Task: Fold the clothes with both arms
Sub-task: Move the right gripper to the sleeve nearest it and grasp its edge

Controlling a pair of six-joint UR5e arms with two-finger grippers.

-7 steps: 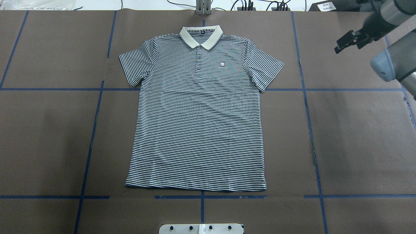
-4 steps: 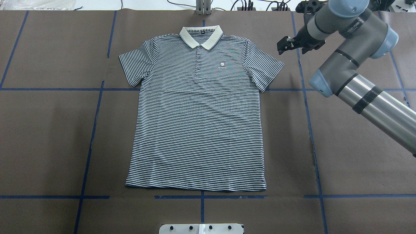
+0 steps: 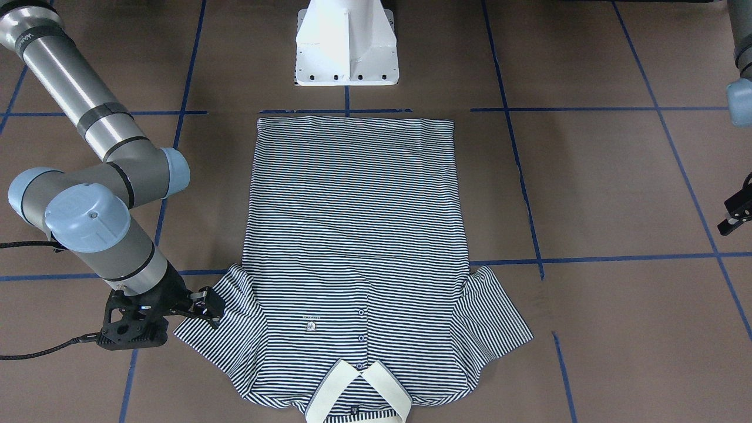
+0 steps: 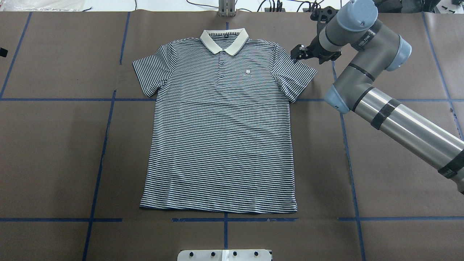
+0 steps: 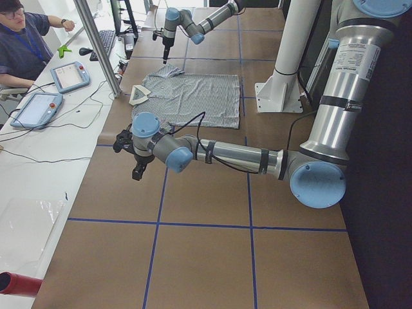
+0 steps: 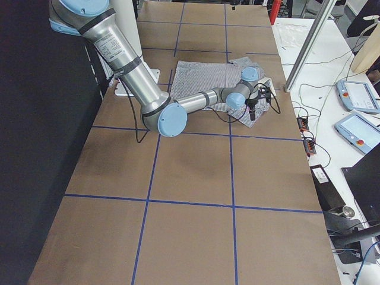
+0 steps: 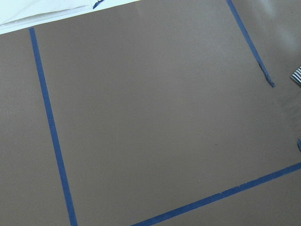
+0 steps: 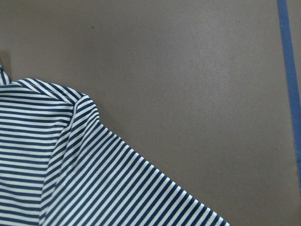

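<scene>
The striped polo shirt [image 4: 221, 137] lies flat, face up, with its cream collar [image 4: 224, 40] at the table's far side; it also shows in the front view [image 3: 352, 223]. My right gripper [image 4: 299, 52] hovers over the top edge of the shirt's right-hand sleeve [image 4: 295, 74], and its jaws look open and empty; in the front view it [image 3: 205, 304] is at the sleeve's edge. The right wrist view shows that shoulder and sleeve [image 8: 94, 188]. My left gripper [image 3: 737, 216] only peeks in at the table's left edge [image 4: 2, 52], far from the shirt; I cannot tell its state.
The white pedestal base [image 3: 346, 53] stands just behind the shirt's hem. Blue tape lines [image 4: 105, 145] grid the brown table cover. A metal post [image 4: 226, 9] and cables sit past the collar. An operator [image 5: 19, 38] with tablets [image 5: 69, 76] sits beyond the far edge.
My right arm has swung in from the table's right edge leftward to the shirt's sleeve. My left gripper's tip has come into view at the left edge. The shirt has not moved.
</scene>
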